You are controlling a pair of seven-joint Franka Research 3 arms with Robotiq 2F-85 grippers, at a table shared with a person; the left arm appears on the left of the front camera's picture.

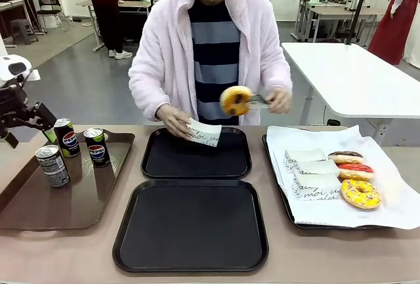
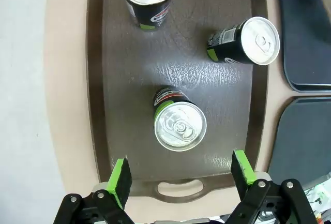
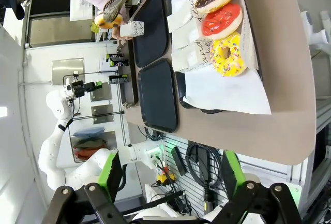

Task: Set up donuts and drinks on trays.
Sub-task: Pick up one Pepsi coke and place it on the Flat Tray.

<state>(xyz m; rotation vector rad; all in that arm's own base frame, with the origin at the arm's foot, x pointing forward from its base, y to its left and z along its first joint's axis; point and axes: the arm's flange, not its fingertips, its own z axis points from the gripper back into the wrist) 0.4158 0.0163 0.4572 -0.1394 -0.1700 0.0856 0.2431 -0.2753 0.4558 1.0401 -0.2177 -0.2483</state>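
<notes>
Here, the left pincer [image 2: 181,172], spread wide and empty, hovers over an upright soda can [image 2: 180,125] just ahead: likely smooth, thin-walled, dentable, best squeezed gently across its curved sides.

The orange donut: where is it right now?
In the front view the orange donut hangs mid-picture in the person's tongs, up and right of the paper box at the far black tray.

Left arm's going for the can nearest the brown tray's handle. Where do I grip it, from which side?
Come straight down on the can: it stands upright, silver top facing the open left gripper. Close across its round side wall, just below the rim.
</notes>
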